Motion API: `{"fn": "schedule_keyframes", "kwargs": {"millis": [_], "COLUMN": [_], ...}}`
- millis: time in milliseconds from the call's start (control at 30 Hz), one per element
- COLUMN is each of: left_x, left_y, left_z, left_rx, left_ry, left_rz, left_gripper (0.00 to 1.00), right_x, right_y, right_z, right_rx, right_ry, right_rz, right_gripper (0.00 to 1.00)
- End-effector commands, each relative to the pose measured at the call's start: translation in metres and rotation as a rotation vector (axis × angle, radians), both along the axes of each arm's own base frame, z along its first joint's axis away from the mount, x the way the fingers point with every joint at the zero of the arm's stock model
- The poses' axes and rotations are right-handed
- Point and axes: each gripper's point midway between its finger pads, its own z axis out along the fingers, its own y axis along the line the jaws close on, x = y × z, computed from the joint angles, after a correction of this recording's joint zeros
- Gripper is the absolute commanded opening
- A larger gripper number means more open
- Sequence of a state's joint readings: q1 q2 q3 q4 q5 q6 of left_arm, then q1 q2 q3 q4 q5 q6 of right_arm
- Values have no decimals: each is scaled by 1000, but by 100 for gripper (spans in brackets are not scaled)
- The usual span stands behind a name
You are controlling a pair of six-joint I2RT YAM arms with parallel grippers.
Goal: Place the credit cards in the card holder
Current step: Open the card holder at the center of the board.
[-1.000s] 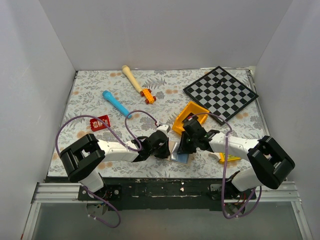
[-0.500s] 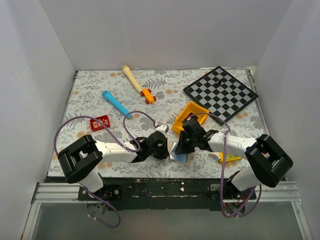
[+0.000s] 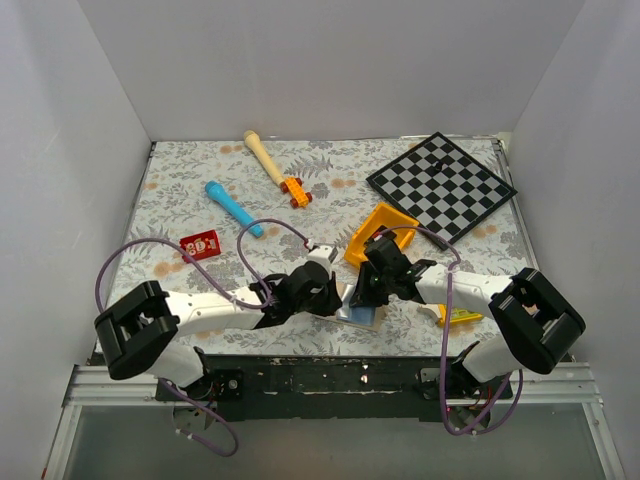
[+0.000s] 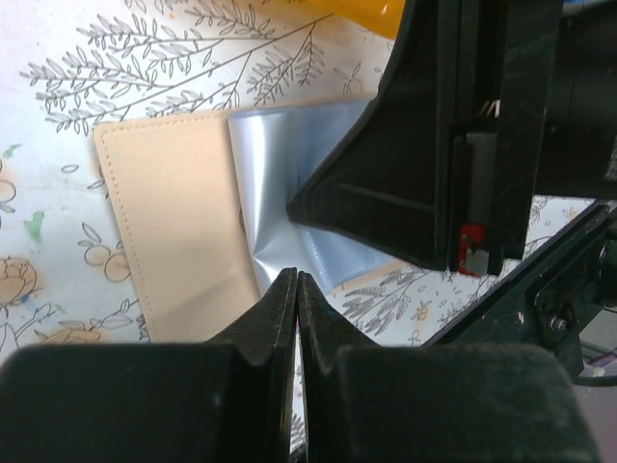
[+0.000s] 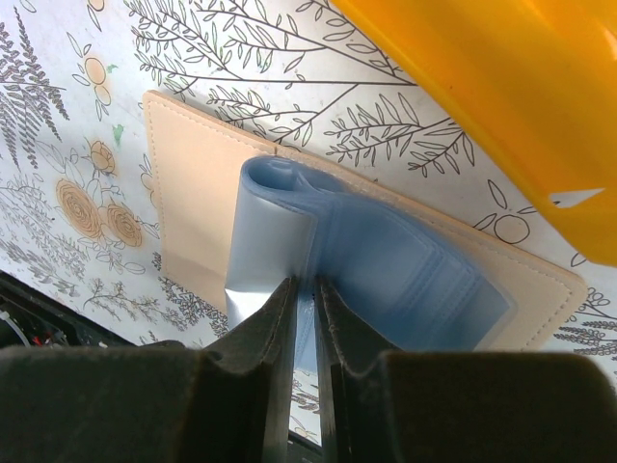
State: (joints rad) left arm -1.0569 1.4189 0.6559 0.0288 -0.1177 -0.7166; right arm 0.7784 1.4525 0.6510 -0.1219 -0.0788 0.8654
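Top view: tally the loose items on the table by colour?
Red: 1, card
Blue: 1, stick
Tan: 2, wooden handle, card holder
Yellow-orange: 3, toy car, bin, flat piece near the front edge
Black-and-white: 1, chessboard
Total: 8

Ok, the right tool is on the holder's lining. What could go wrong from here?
1. The right tool pinches the thin lining of the holder. It is creased at the right tool, so pulling may tear it.
2. The card lies far left with only the left tool free. Letting go may let the lining fall shut.
3. The bin sits close beside the holder, so the right tool could knock it.
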Motion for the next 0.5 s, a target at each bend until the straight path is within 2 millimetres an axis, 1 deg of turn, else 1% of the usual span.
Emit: {"fn": "schedule_keyframes", "kwargs": {"millis": [0, 200, 300, 467], "left_x": [9, 9, 8, 3], "left_y": [-13, -29, -28, -25], "left_z": [4, -4, -13, -35], "left_rx": [10, 13, 29, 67], "left_ry": [-26, -17, -2, 35], "left_rz": [-15, -67, -72, -79], "left_gripper": [0, 0, 0, 0], "right_x": [-13, -14, -15, -16], "right_y": [-12, -12, -14, -18], "right_z": [-23, -23, -24, -24], "right_rx": [-66, -63, -64, -76], "right_ry": [50, 52, 54, 50], "right_rz": [-2, -5, -7, -15], "right_gripper": [20, 20, 20, 20]}}
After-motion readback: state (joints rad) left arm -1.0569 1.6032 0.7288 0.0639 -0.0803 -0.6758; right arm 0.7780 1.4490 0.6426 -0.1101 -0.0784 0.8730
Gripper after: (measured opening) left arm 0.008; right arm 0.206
